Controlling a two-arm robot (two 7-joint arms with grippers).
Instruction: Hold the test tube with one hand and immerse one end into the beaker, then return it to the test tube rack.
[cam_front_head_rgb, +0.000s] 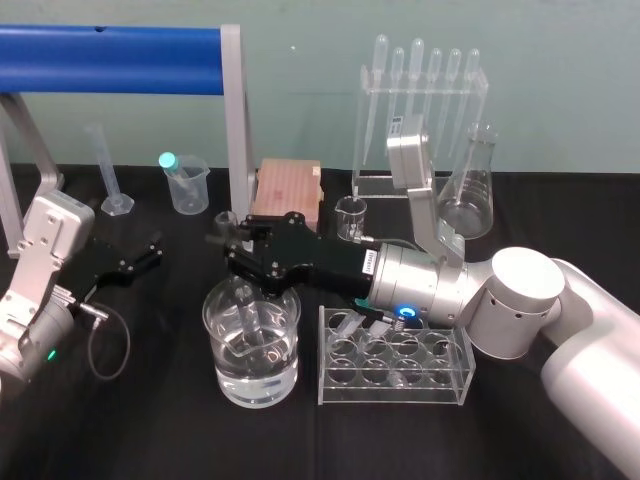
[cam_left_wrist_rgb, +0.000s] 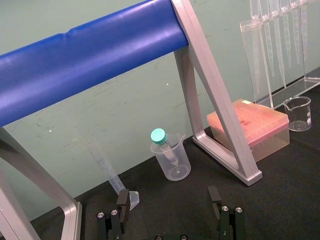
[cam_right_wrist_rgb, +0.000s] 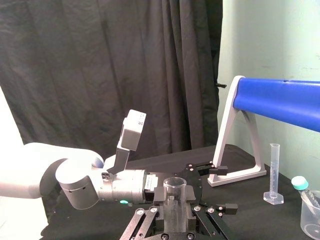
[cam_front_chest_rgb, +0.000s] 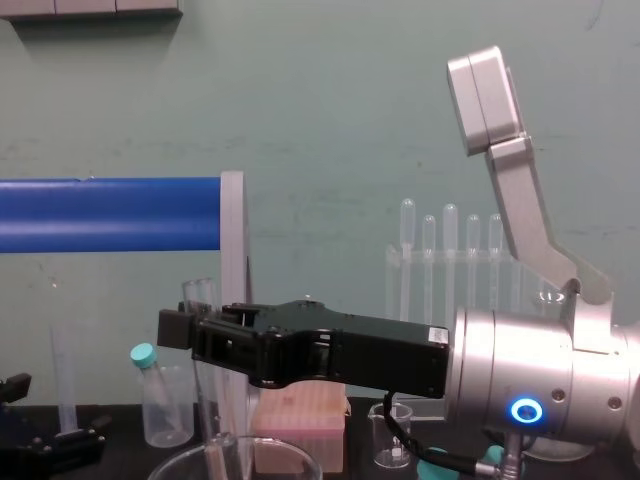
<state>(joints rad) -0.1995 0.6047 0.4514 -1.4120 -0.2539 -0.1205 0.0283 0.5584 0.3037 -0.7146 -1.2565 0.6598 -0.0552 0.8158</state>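
- Head view: right gripper (cam_front_head_rgb: 238, 258) clamped on test tube (cam_front_head_rgb: 248, 312) near its mouth. Tube upright, lower end inside beaker (cam_front_head_rgb: 222, 372).
- Lower straight, w/o touching rim or knocking bottom.
- Beaker approx half full of clear liquid; test tube rack (cam_front_head_rgb: 395, 385) just beside, some slots hold teal-capped tubes.
- Left gripper (cam_front_head_rgb: 140, 257) parked at left, spread wide, holding nothing.

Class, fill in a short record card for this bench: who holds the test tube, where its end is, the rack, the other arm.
Holder: right gripper, jaws shut on the test tube
Tube position: near upright, lower end inside the beaker
Beaker contents: clear liquid
Rack: test tube rack stands beside the beaker
Step left: tube not yet back in the rack
Other arm: left gripper open, idle at the left, apart from the glassware
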